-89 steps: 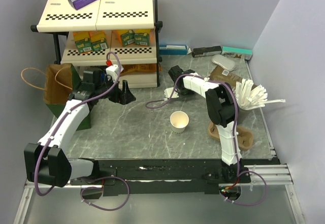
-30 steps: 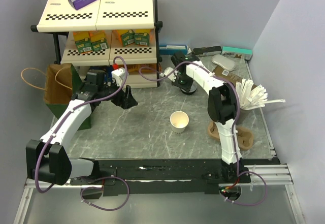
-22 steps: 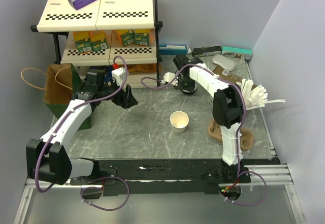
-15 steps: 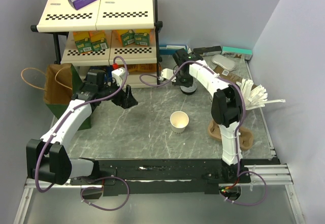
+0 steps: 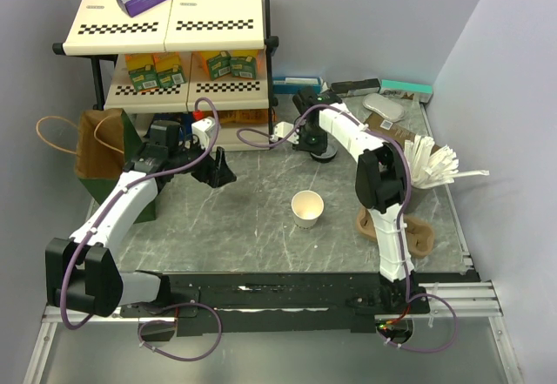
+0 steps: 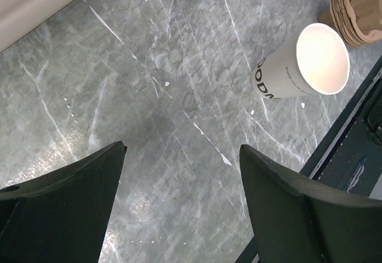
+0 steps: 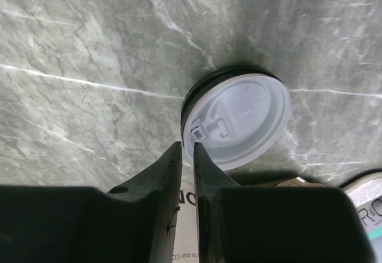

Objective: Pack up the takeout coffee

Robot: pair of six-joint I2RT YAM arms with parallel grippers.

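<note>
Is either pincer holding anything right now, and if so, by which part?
The right pincer holds nothing; its nearly closed fingers are above a white plastic cup lid. The left pincer is open and holds nothing.

The right gripper (image 5: 317, 146) is moved slightly, and is now over the white round plastic lid (image 7: 239, 117); the right arm's purple cable (image 5: 242, 133) is lifted off the tabletop into a raised loop; the left gripper (image 5: 218, 171) is shifted slightly rightward.
</note>
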